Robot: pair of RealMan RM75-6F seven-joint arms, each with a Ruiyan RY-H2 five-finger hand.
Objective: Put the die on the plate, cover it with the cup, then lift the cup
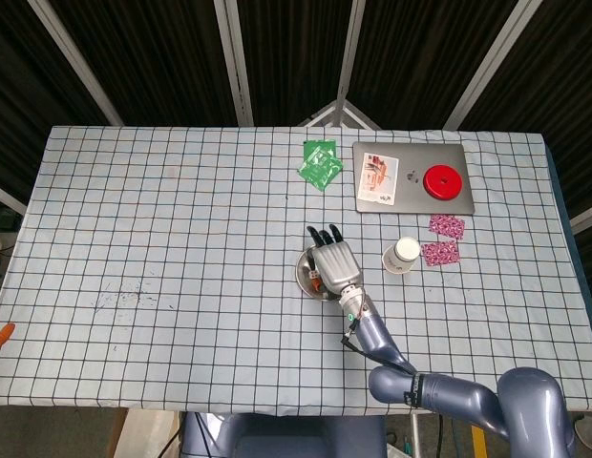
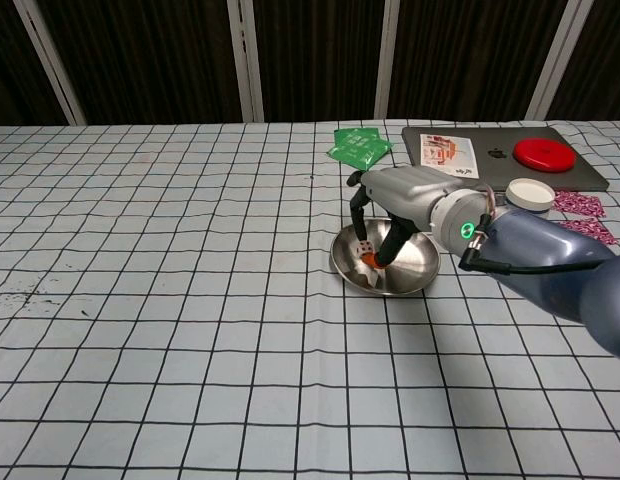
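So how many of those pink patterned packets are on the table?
2: both lie at the table's right side, right of the white cup, one pink packet just behind the other pink packet.

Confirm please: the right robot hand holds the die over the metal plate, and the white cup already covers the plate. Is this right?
Not quite. The right robot hand does hold the die over the metal plate, but the white cup does not cover it: the head view shows the cup standing on the cloth, apart from the plate, on its right.

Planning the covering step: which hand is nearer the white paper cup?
Right. The right hand is over the round metal plate, pinching the die, left of the white paper cup. The left hand is barely in view, at the head view's left edge.
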